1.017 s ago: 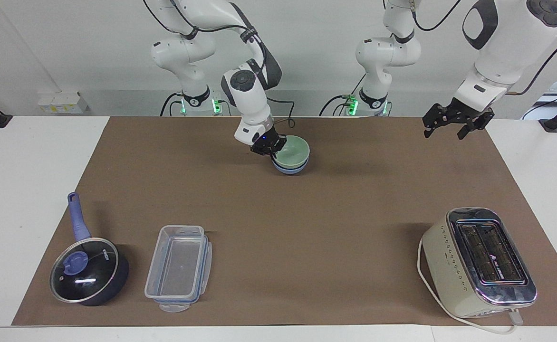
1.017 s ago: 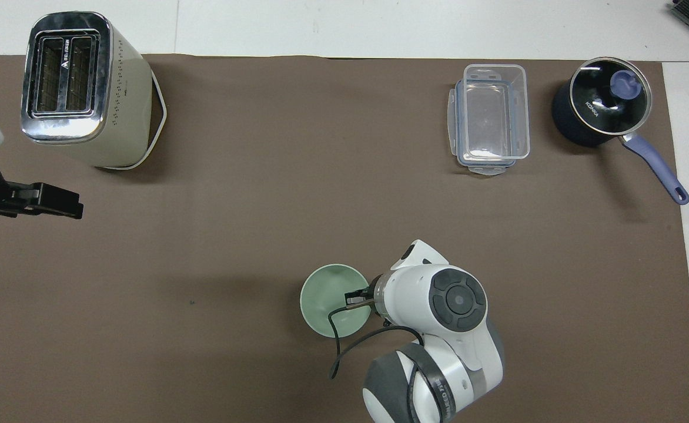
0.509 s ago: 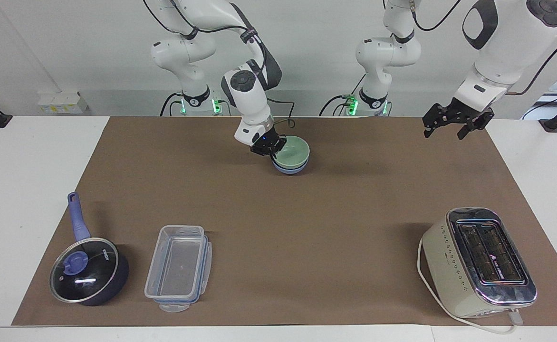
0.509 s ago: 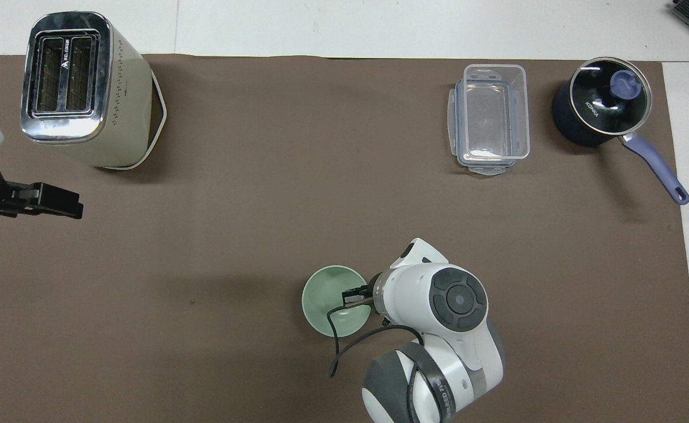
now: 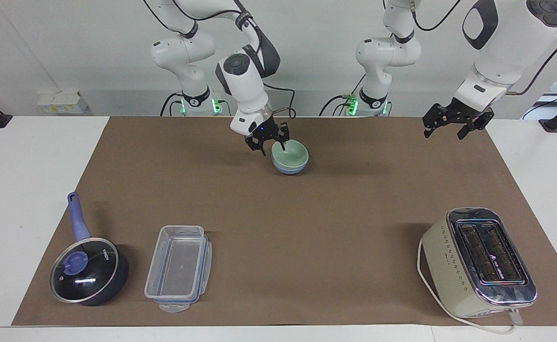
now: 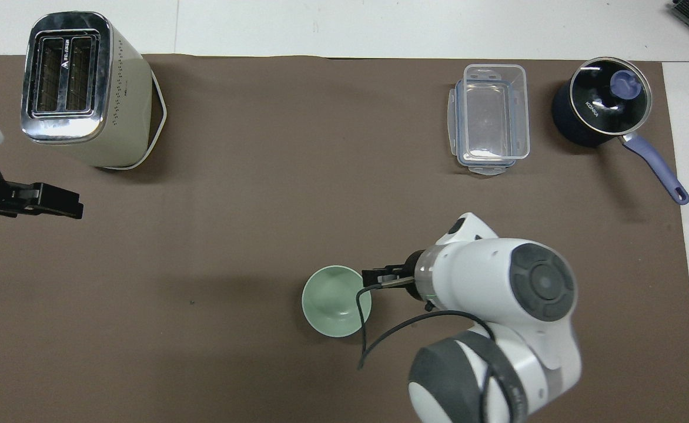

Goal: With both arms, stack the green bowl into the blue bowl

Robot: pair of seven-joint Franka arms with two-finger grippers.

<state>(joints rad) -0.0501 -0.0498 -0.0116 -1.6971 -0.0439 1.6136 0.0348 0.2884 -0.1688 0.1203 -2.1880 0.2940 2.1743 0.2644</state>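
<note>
Right pincer (image 5: 268,143) had let go: half a second earlier it pinched the green bowl's (image 5: 290,154) rim; now it hung just above that rim at the bowl's 9 o'clock in the facing view, fingers spread, gripping nothing. Wrist had risen and tilted back toward its base. In the overhead view the same pincer (image 6: 381,276) sat at the bowl's (image 6: 335,299) 2 o'clock, clear of the rim.

Green bowl sat nested in the blue bowl (image 5: 289,168), level, only a band of blue showing beneath it. The stack rested on the surface (image 5: 307,228) near the robots, roughly midway between the two bases. It had not shifted when released.

Left pincer (image 5: 455,124) waited in the air over the left arm's end of the surface, about 3 o'clock from the stack and well apart from it, fingers spread, empty. No change there.

Judgement: stacking looked done; what remained was for the right arm to draw clear. Small risk of a fingertip clipping the rim on the way out.

Pan, clear box and toaster untouched.
</note>
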